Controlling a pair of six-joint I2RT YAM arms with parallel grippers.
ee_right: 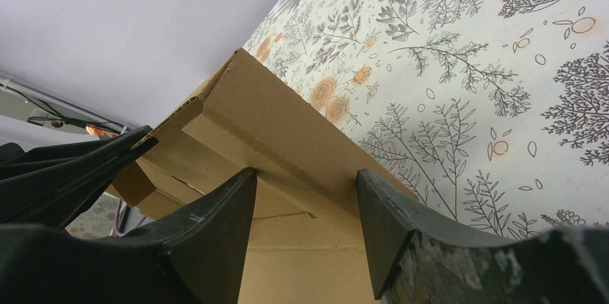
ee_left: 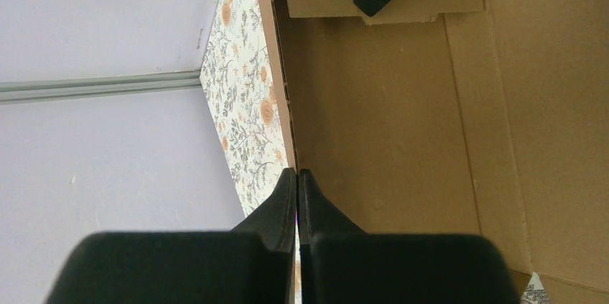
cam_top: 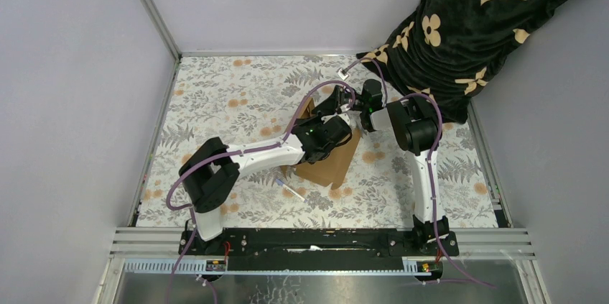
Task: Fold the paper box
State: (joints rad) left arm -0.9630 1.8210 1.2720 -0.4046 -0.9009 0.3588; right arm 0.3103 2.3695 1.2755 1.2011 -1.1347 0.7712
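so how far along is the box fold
Early on. Done: one wall of the box stands up. In hand: shut left fingers sit at that wall's top edge; open right fingers straddle a raised, doubled flap. Left: the rest lies flat, unfolded.

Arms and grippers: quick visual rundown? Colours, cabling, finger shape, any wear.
The left arm and right arm both have white links with bulky black joint housings. A purple cable loops along each, and small green lights glow near the wrists. The left gripper has plain black fingers tapering to thin tips. The right gripper has black wedge-shaped fingers, one scuffed grey.
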